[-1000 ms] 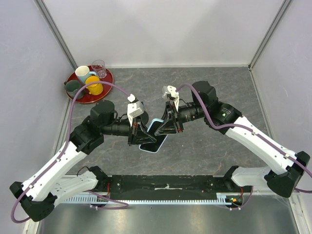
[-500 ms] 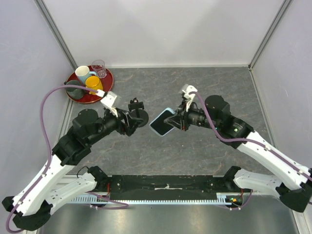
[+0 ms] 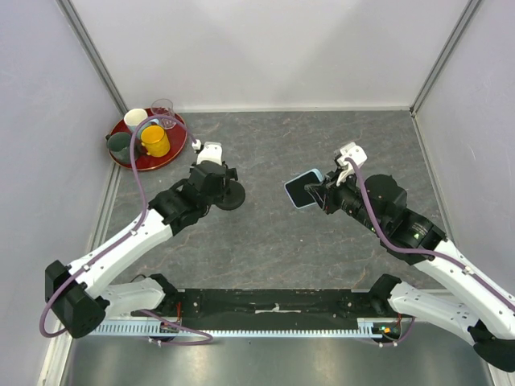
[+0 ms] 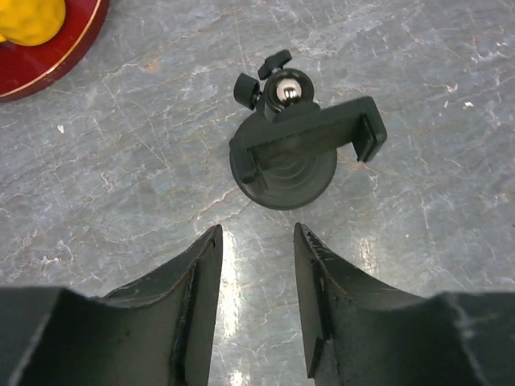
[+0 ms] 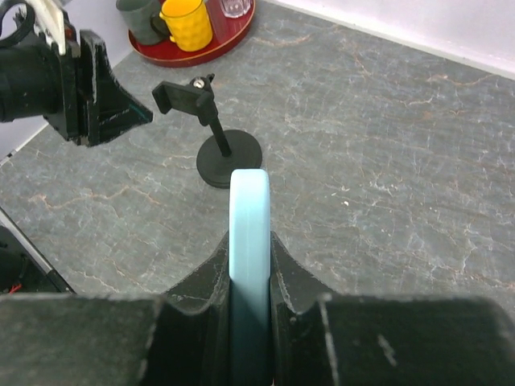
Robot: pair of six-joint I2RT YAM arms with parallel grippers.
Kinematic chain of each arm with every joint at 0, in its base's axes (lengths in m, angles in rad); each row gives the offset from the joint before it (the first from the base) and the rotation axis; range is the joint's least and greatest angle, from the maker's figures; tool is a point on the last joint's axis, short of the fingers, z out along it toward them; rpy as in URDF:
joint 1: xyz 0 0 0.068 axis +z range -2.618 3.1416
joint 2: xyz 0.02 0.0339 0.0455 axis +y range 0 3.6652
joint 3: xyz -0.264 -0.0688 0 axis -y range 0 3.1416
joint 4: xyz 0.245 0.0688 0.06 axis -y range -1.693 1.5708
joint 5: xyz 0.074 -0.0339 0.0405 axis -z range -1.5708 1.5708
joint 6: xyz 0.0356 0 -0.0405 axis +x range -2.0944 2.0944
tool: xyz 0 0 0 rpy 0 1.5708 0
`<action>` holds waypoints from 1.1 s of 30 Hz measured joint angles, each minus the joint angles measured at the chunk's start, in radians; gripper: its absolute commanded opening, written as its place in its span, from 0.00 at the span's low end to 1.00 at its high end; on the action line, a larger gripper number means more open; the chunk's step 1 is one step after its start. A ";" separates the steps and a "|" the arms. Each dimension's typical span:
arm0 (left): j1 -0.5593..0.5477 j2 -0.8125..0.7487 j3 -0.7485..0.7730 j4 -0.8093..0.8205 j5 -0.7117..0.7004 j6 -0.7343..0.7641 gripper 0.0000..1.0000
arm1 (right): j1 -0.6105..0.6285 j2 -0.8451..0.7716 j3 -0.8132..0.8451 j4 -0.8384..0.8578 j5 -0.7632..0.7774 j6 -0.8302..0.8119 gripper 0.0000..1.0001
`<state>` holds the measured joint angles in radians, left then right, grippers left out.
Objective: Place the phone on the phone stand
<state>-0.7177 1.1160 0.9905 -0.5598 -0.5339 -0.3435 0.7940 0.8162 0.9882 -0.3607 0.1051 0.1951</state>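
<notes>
The phone (image 3: pixel 303 190), black screen with a light blue case, hangs above the table right of centre, gripped edge-on by my right gripper (image 3: pixel 319 194). In the right wrist view its blue edge (image 5: pixel 249 211) stands upright between the shut jaws of the right gripper (image 5: pixel 249 241). The black phone stand (image 3: pixel 230 195) sits left of centre with its cradle (image 4: pixel 310 133) empty above the round base (image 4: pixel 283 173). My left gripper (image 4: pixel 256 233) is open just short of that base, with only table between its fingers. From the right wrist, the stand (image 5: pixel 211 129) lies ahead and slightly left of the phone.
A red tray (image 3: pixel 170 155) at the back left carries a yellow cup (image 3: pixel 155 141), a white mug (image 3: pixel 135 121), a dark cup (image 3: pixel 120 145) and a glass (image 3: pixel 163 112). Grey walls close off the sides and the back.
My left gripper let go of the phone, opened, and swung back-left to the stand. My right gripper carried the phone rightward and away from the stand.
</notes>
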 measured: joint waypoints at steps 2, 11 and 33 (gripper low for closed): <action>0.001 0.022 0.000 0.024 -0.025 0.000 0.45 | 0.000 0.000 -0.007 -0.009 0.000 0.000 0.00; 0.015 0.082 0.000 0.087 -0.068 0.000 0.43 | 0.000 -0.014 -0.032 -0.023 -0.003 -0.009 0.00; 0.059 0.133 0.004 0.187 -0.042 0.037 0.02 | 0.000 -0.033 -0.050 -0.023 -0.021 -0.016 0.00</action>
<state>-0.6586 1.2491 0.9947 -0.3733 -0.5762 -0.3069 0.7944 0.7830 0.9386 -0.3836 0.0841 0.1795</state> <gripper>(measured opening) 0.063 0.222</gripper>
